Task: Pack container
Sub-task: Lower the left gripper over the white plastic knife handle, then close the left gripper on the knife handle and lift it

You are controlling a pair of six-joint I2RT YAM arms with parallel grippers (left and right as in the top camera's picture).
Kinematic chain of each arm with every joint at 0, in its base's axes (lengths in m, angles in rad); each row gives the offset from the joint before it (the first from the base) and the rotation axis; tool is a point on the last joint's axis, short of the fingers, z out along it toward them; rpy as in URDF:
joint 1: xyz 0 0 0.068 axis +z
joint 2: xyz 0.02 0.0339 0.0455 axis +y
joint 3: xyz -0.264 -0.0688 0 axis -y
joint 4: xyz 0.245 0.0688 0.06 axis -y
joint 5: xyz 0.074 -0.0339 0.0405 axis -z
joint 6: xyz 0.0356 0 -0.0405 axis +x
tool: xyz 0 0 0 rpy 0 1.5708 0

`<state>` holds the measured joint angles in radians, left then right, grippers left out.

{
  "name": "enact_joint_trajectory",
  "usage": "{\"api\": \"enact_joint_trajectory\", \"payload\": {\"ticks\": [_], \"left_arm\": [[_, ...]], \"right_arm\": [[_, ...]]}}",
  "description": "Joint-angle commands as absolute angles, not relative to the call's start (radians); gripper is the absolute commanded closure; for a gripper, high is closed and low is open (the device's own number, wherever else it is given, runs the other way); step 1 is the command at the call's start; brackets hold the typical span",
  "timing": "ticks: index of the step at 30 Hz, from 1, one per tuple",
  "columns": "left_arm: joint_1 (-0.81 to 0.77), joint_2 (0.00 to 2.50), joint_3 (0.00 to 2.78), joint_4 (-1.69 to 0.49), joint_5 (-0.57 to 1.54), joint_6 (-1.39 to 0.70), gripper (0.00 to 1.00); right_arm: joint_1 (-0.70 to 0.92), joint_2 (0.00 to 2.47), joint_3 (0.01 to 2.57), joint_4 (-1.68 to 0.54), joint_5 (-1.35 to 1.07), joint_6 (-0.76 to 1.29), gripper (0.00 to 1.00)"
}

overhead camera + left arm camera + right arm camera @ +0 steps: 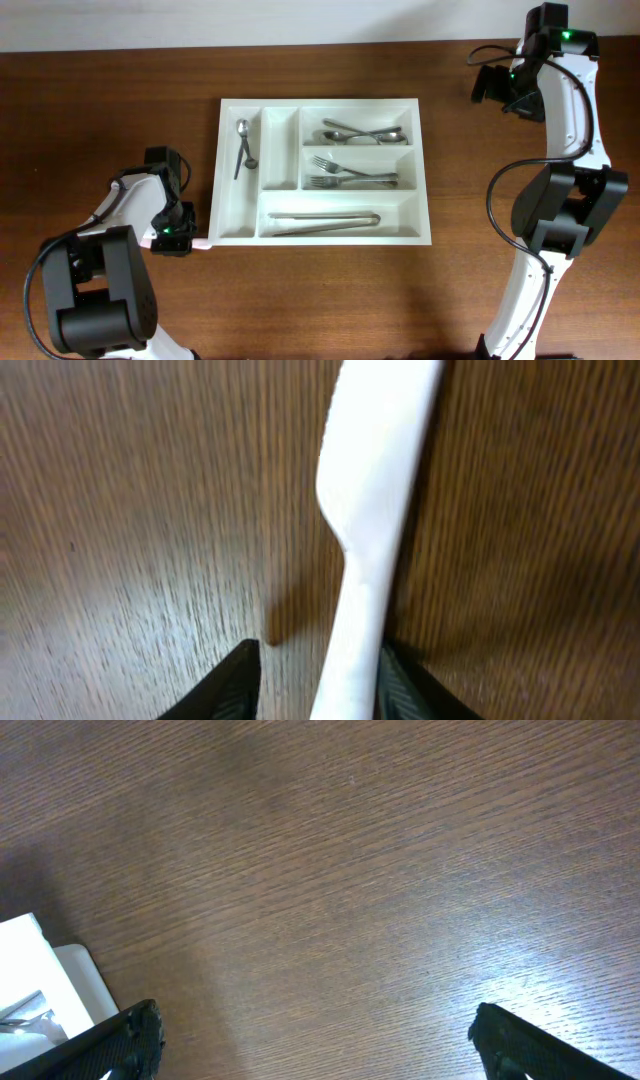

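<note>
The white cutlery tray (427, 170) lies in the middle of the table. It holds two spoons (243, 145) in a narrow left compartment, spoons (362, 133), forks (350, 172) and tongs (322, 221) in the long ones. A corner of the tray shows in the right wrist view (40, 970). My left gripper (172, 238) is low at the tray's front left corner. In the left wrist view its fingers (322, 652) straddle a white plastic utensil (375, 470) lying on the wood, with a gap on the left side. My right gripper (497, 86) (315, 1035) is wide open and empty over bare wood at the back right.
The table is dark brown wood (330, 300). The second narrow upright tray compartment (279, 150) holds nothing. The left arm's base (95, 300) stands at the front left, and the right arm's base (560, 215) at the right.
</note>
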<state>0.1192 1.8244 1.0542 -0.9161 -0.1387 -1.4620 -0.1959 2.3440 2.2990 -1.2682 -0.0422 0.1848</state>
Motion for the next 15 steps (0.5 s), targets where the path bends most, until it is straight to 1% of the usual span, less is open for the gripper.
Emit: {"api": "enact_joint_trajectory", "payload": {"ticks": [1,9,11,13,15], "left_arm": [[0.123,1.850,1.029,-0.920,-0.218,-1.465,0.67],[0.123,1.850,1.029,-0.921,-0.235,-1.465,0.72],[0.123,1.850,1.029,-0.925,-0.226,-1.465,0.71],[0.123,1.850,1.022,-0.919,-0.200,-1.465,0.67],[0.123,1.850,1.005,-0.889,-0.168,-1.466,0.66]], "right_arm": [[-0.198,2.307,2.315,-1.267,-0.041,0.196,0.01],[-0.198,2.307,2.315,-1.267,-0.041,0.197,0.01],[-0.198,2.307,2.315,-1.267,-0.041,0.196,0.01],[-0.198,2.307,2.315,-1.268,-0.041,0.196,0.01],[-0.198,2.307,2.315,-1.268,-0.041,0.197,0.01]]}}
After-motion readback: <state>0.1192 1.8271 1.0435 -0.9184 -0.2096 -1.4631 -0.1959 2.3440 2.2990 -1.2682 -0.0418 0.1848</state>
